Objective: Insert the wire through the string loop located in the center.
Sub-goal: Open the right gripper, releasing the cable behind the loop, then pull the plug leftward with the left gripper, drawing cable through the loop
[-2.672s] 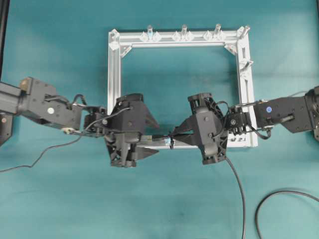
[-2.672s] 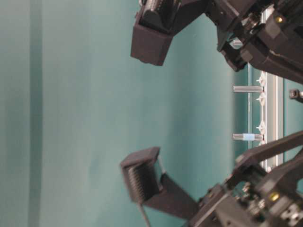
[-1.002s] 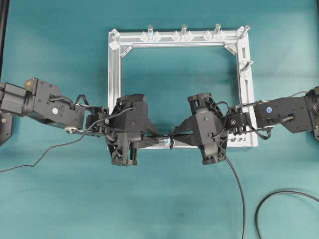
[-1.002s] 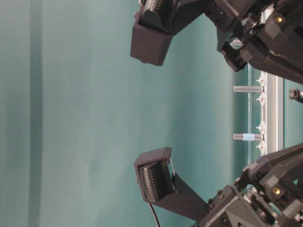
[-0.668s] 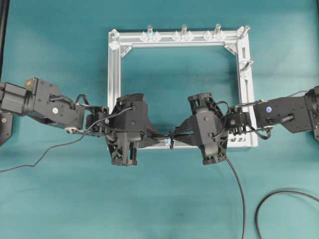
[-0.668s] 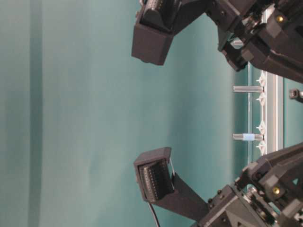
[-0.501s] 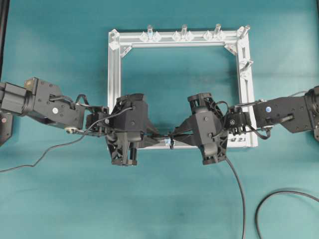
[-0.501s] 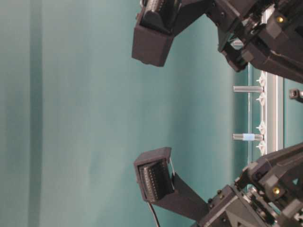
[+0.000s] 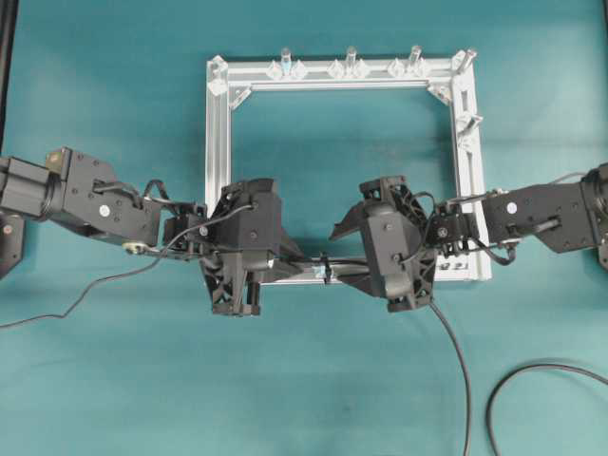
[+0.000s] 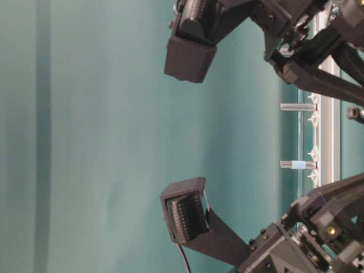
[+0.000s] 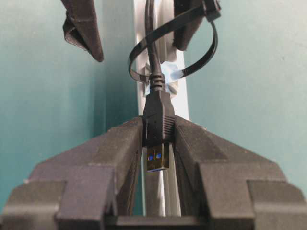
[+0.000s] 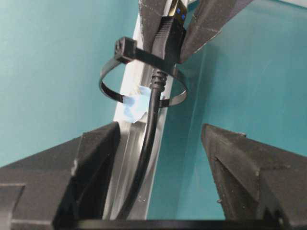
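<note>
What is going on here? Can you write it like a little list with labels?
Place: teal table with a silver frame on it
Cable: the black wire passes through the loop
Plug: plug pinched between the left gripper's fingers, its metal tip toward that wrist camera
Left gripper: shut on the plug
Right gripper: open, fingers apart on either side of the wire, not touching it
Loop: fixed on the near frame bar by a light blue patch

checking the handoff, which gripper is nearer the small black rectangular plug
Left. The left gripper clamps the black rectangular plug; the right gripper stands open, to the right of the black loop.
</note>
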`<action>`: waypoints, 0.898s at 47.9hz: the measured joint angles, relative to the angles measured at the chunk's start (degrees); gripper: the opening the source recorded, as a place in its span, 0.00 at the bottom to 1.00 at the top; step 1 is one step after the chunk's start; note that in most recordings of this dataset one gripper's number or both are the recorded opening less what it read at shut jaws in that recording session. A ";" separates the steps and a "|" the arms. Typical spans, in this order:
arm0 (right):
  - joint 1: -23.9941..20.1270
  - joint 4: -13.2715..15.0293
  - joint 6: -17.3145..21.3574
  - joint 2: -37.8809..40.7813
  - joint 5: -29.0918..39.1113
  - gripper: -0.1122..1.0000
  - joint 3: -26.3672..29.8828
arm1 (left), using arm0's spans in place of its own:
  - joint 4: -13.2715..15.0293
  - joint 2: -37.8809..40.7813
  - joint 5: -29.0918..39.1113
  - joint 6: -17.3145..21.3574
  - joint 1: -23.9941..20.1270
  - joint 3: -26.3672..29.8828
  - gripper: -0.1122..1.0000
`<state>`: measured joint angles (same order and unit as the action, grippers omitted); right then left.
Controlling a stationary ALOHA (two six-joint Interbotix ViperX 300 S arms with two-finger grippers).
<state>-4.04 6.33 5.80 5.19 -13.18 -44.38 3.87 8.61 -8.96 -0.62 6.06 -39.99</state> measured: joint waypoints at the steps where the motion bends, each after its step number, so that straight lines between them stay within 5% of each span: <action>1: 0.00 0.00 0.00 -0.26 0.09 0.74 0.00 | 0.00 0.00 0.00 0.00 -0.09 0.00 0.28; 43: 0.00 -0.09 -0.09 -9.05 4.04 0.74 -5.36 | 0.00 -16.00 8.44 -0.53 -0.09 -11.69 0.28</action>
<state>-4.04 6.24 5.71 -3.87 -9.14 -49.75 3.87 -7.38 -0.53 -1.14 5.98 -51.68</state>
